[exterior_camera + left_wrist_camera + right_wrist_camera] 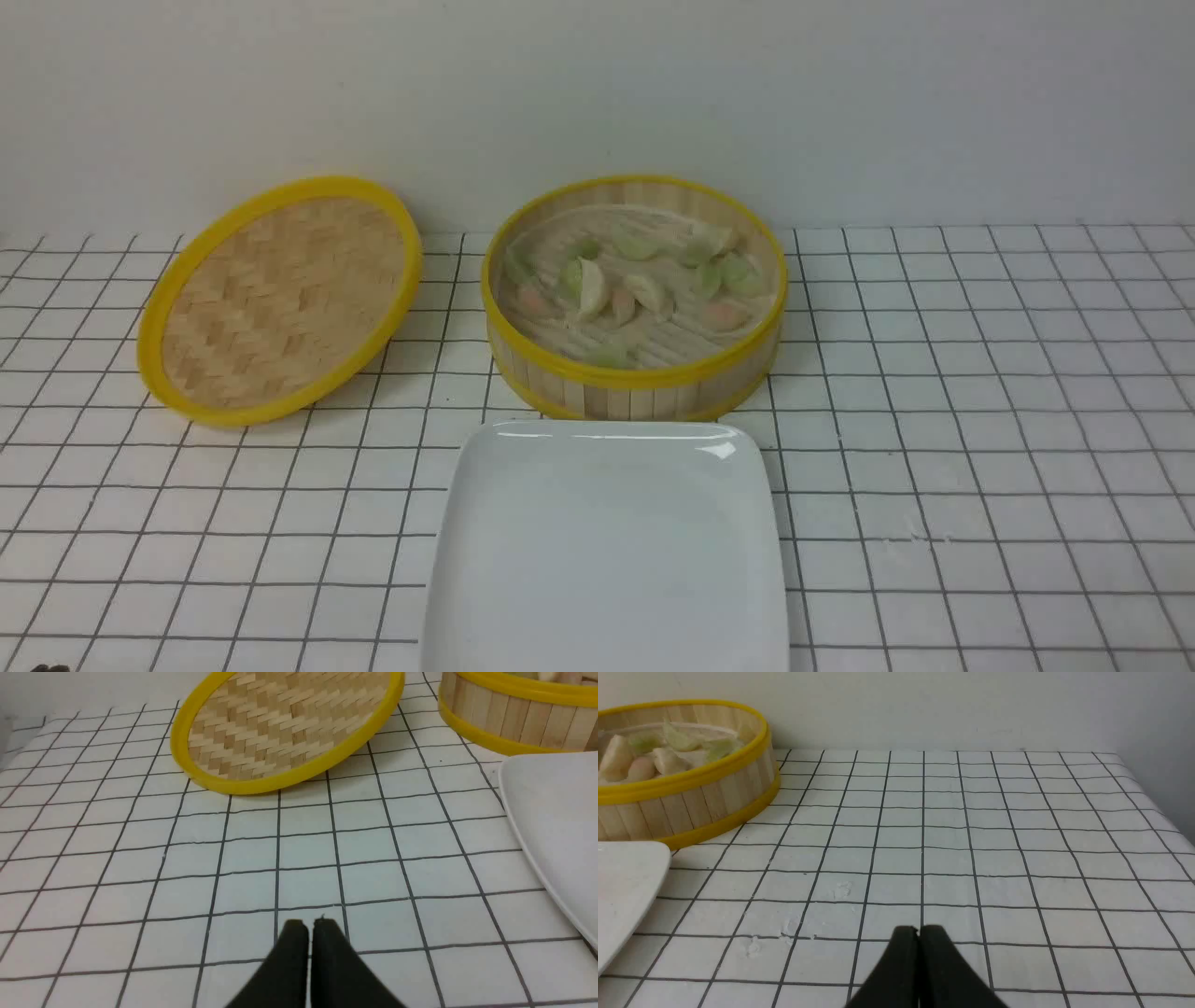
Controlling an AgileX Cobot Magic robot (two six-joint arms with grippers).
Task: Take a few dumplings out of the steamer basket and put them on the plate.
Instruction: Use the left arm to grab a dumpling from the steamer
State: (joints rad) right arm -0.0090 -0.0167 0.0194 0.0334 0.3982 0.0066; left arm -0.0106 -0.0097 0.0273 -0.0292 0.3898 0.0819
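Tips pressed together, nothing held, at left gripper; low over bare gridded cloth. Same at right gripper: closed, empty, over cloth, well apart from everything. Neither seen in front view.

Next out: plate, bottom centre of front view, bare, no food on it yet. Just behind it, centre of frame: steamer, uncovered, near wall close to plate's far edge; can't tell if touching. Inside: dumplings, white, green and pinkish, bunched across middle and back of the floor, some overlapping. At centre left: lid, tilted, looks propped up at the back, off the steamer-to-plate path.

Step in hand, by judgement: first pick, not yet begun.

- Spread the tips before descending.
- Use one arm only. Prefer right: open cloth on that side, lid crowding the other.
- Come in from above, over the steamer's rim, not across the wall.
- Choose a loose piece at the cluster's edge, e.g. green dumpling near front wall or pinkish dumpling toward frame right.
- Close across the belly, lightly: soft skins, probably easy to tear, maybe sticky.
- Lift straight up, clear the rim, then make a short move toward frame bottom and release mid-plate.
- Watch for neighbours dragged along and for the steamer sliding.
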